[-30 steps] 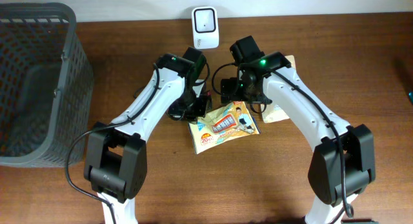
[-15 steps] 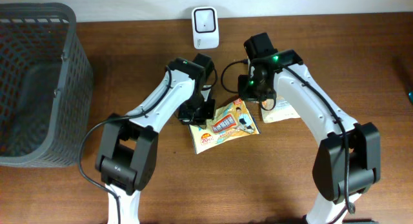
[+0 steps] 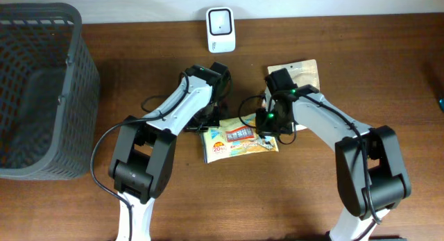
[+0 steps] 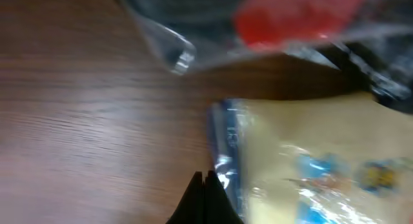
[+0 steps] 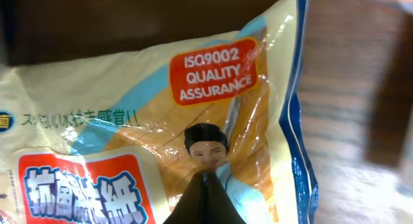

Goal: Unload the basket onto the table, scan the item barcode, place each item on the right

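The overhead view is evenly, fairly brightly lit and sharp throughout, with only soft shadows on the brown table (image 3: 62,206), the left wrist view is smeared and out of focus with white glints on the packet (image 4: 310,153), and the right wrist view is crisp at centre, blurred along its right edge.

Overhead camera is looking straight down on the whole desk (image 3: 388,74), set far enough back to be taking in both arms, the basket (image 3: 35,88) at one end and the white scanner (image 3: 220,29) at the far edge. Left wrist camera is peering down past its closed left tool (image 4: 205,197), very near the wood and blurred, catching the packet (image 4: 310,166) along its sealed edge. Right wrist camera is hanging just above the same packet's printed face behind its closed right tool (image 5: 203,201); all three views are sharing that packet at mid-desk.
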`<control>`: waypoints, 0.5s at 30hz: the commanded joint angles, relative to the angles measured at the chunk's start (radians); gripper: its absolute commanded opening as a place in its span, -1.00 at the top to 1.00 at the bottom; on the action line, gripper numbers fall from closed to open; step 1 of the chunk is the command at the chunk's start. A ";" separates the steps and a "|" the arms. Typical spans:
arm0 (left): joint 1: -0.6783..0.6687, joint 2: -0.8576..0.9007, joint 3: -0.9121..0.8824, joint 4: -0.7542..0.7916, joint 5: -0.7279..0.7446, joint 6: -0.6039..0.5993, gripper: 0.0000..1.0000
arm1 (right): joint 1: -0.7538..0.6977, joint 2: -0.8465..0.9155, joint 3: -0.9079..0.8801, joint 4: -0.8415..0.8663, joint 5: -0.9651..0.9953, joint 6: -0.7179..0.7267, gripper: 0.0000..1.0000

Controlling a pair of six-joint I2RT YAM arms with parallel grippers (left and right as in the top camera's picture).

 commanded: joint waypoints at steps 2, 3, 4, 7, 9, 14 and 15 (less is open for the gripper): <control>0.043 0.011 0.179 -0.160 -0.048 -0.024 1.00 | -0.015 -0.050 0.073 -0.114 0.066 0.016 0.92; 0.050 0.005 0.245 -0.211 0.002 -0.014 1.00 | -0.015 -0.064 0.101 -0.145 0.055 0.016 0.92; 0.051 -0.001 0.296 -0.235 0.111 0.053 1.00 | -0.015 -0.071 0.122 -0.166 0.039 0.015 0.92; 0.029 0.002 0.280 -0.213 0.408 0.167 1.00 | -0.015 -0.068 0.126 -0.185 0.013 0.005 0.92; -0.008 0.005 0.181 -0.135 0.492 0.167 1.00 | -0.015 -0.067 0.108 -0.183 0.013 0.005 0.92; -0.034 0.005 -0.099 0.102 0.576 0.124 1.00 | -0.015 -0.039 0.074 -0.176 0.011 0.005 0.92; -0.021 0.005 -0.126 0.112 0.554 0.116 1.00 | -0.015 -0.032 0.061 -0.170 0.013 0.005 0.92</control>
